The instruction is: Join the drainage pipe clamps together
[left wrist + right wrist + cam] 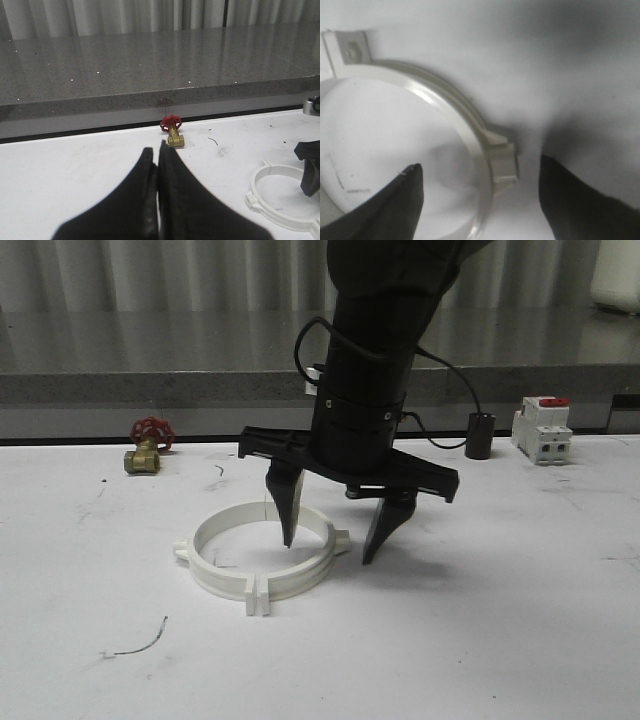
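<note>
the two clamp halves (262,558) lie on the white table (500,620) as one ring, near flanges side by side with a thin slit between them, so the halves look mated or nearly so; can't tell if they're locked. the right gripper (330,530) hangs over the ring's right side with fingers spread wide, one tip inside the ring, the other outside by the small tab (502,159), holding nothing. the left gripper (158,165) is pressed together, empty, off to the left facing the brass valve (173,131). left to do, likely: press the joint fully home or just retreat.
</note>
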Available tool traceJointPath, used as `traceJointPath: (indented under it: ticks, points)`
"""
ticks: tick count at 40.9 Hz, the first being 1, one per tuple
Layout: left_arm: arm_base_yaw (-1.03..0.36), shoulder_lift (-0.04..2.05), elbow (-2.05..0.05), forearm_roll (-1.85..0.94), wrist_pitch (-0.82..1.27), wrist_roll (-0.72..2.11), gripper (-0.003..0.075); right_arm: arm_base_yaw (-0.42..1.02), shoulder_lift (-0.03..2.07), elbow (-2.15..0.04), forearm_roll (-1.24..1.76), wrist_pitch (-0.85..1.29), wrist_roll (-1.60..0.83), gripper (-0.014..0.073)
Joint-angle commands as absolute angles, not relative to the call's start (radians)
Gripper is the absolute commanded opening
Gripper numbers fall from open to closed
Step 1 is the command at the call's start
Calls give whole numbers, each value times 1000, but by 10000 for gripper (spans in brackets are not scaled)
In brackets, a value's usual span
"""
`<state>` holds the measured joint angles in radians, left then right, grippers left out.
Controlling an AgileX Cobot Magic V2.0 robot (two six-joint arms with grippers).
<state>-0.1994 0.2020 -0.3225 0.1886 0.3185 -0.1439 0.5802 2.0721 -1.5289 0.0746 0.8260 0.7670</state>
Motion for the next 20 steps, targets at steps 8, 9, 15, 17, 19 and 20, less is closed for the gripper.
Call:
traceJointPath:
  ticks: [8, 9, 15, 17, 19, 20]
  points:
    - [-199, 209, -349, 192, 243, -146, -20, 565, 1839, -1549, -73, 941, 754, 512]
    - [-199, 209, -349, 192, 243, -146, -20, 565, 1821, -1548, -77, 941, 744, 505]
    - [-199, 209, -349, 192, 243, -146, -20, 558, 1703, -1547, -52, 944, 607, 402]
    - [-199, 209, -349, 192, 243, -146, -20, 549, 1665, -1547, -24, 951, 562, 370]
    - [-199, 209, -349, 192, 243, -146, -20, 528, 1622, -1547, 10, 962, 511, 349]
    - [-199, 209, -349, 192, 243, -146, -20, 513, 1608, -1547, 30, 969, 483, 343]
